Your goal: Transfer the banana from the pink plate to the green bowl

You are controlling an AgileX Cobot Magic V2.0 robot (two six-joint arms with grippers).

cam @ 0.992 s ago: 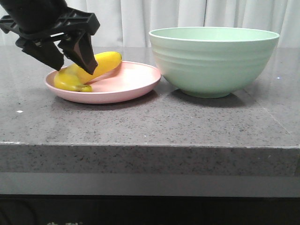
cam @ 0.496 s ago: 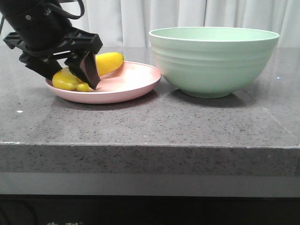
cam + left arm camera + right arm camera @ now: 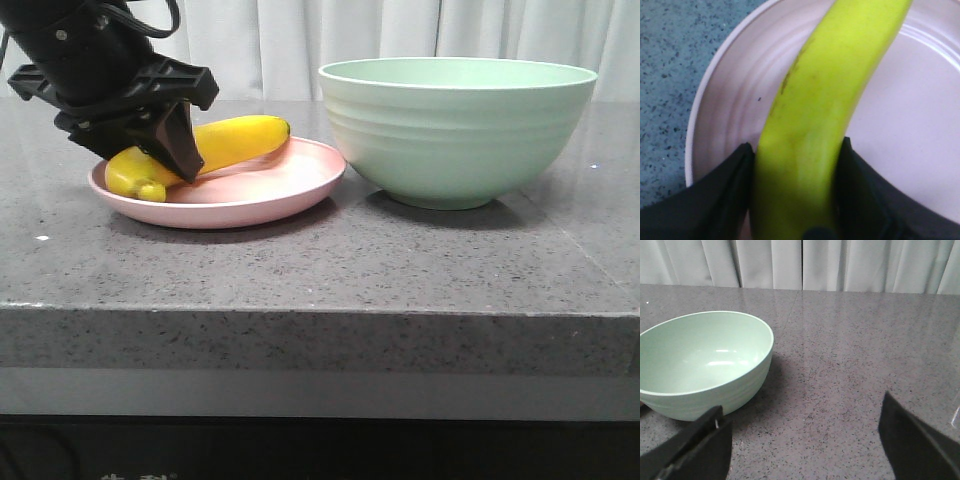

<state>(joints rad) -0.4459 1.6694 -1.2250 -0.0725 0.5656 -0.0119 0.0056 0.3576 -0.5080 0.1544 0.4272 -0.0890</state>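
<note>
The yellow banana [image 3: 228, 143] lies on the pink plate [image 3: 270, 190] at the left of the table. My left gripper [image 3: 165, 160] is shut on the banana near its left end; in the left wrist view both black fingers [image 3: 725, 195] press against the banana [image 3: 825, 100] over the plate [image 3: 730, 100]. The green bowl [image 3: 457, 128] stands right of the plate. My right gripper [image 3: 800, 440] is open and empty above bare table, with the bowl [image 3: 700, 360] beside its left finger. The right arm is out of the front view.
The grey speckled stone table [image 3: 320, 270] ends in a front edge close to the camera. White curtains [image 3: 400, 30] hang behind the table. Bare table surface [image 3: 850, 350] lies to the right of the bowl.
My left gripper came down around the banana and closed on it. The banana and plate have shifted, and the banana's right end now sticks out further right.
</note>
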